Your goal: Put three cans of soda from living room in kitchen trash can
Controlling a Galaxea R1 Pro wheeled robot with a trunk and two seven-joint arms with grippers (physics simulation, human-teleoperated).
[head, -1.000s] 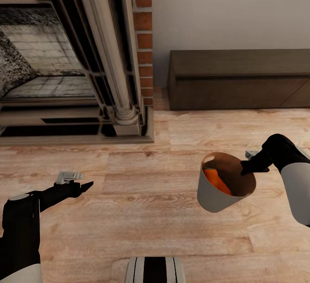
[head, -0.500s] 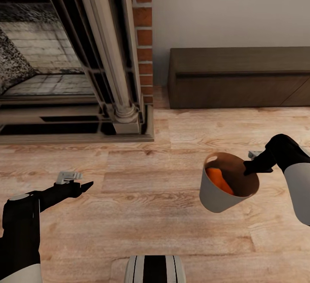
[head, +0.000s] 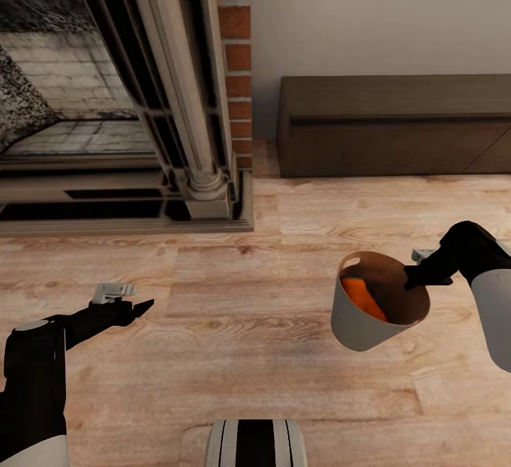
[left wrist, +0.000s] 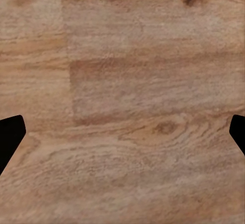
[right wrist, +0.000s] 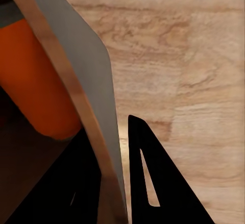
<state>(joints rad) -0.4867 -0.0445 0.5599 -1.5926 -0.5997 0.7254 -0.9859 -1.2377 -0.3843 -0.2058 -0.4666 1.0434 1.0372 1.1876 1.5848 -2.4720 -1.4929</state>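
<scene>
Head camera first: right gripper (head: 419, 277) is pinching the rim of the light grey tapered bin with the coppery inside (head: 369, 307), hanging tilted over light wood floor (head: 248, 353), bright orange soda can (head: 358, 298) lying inside. Brick-edged fireplace (head: 121, 98) and dark low cabinet (head: 394, 126) are sitting well ahead, open floor between. Left gripper (head: 135, 306) is hovering empty.

Left wrist: fingertips (left wrist: 10, 134) are sitting spread wide over bare planks.

Right wrist: fingers (right wrist: 153, 178) are clamping the bin wall (right wrist: 81, 76), orange can (right wrist: 35, 86) resting against its inside.

Light plank wood floor (head: 234, 353): matt, visible grain and knots. Round tapered grey trash can (head: 355, 325): smooth matt exterior, coppery interior. Red brick fireplace column (head: 238, 62): rough.
</scene>
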